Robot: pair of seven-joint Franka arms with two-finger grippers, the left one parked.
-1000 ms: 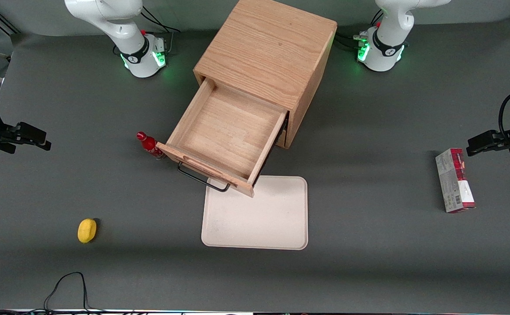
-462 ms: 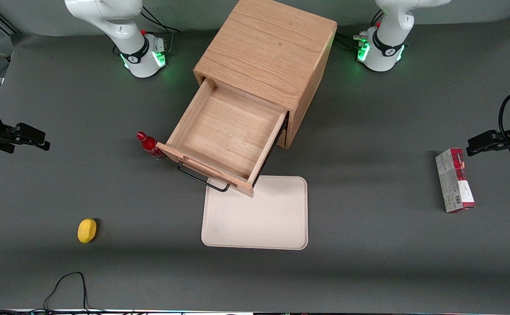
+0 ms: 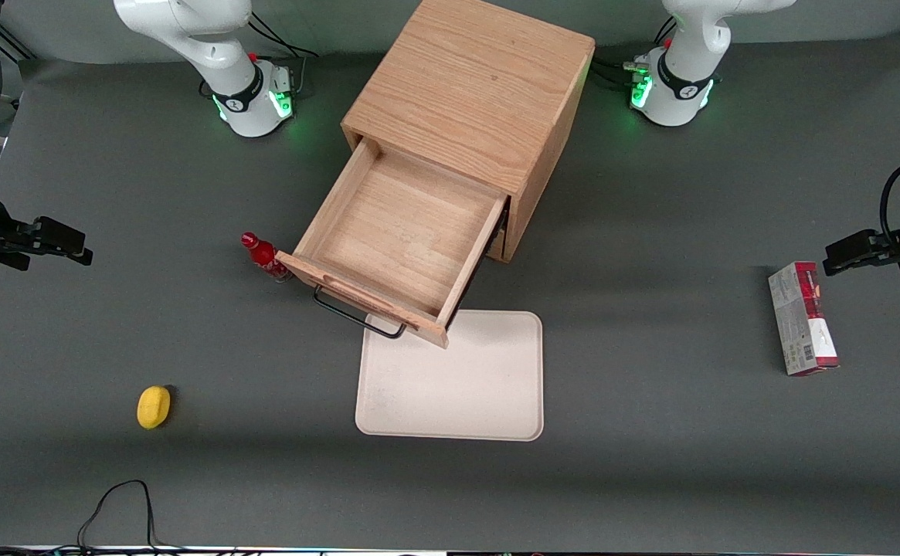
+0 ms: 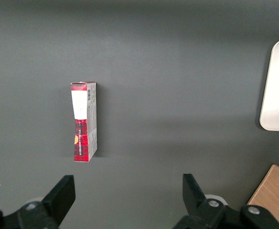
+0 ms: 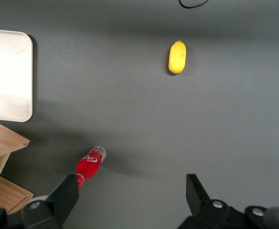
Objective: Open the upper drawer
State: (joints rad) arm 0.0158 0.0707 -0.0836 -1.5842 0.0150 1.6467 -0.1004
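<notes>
While the gripper (image 3: 71, 249) hangs wide open and empty at the working arm's end of the table (image 3: 650, 401), the upper drawer (image 3: 399, 235) stands pulled far out of the oak cabinet (image 3: 473, 85) — its black handle (image 3: 357, 315) just above the cream tray (image 3: 457, 386).

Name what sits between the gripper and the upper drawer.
Front view: only the red bottle stands between gripper and upper drawer, right beside the drawer; otherwise bare mat.

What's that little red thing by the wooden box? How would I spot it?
Find the oak cabinet mid-table, its upper drawer pulled out. At the drawer front's corner toward the working arm's end stands a small red bottle, the only red thing there; the open gripper hangs well clear.
</notes>
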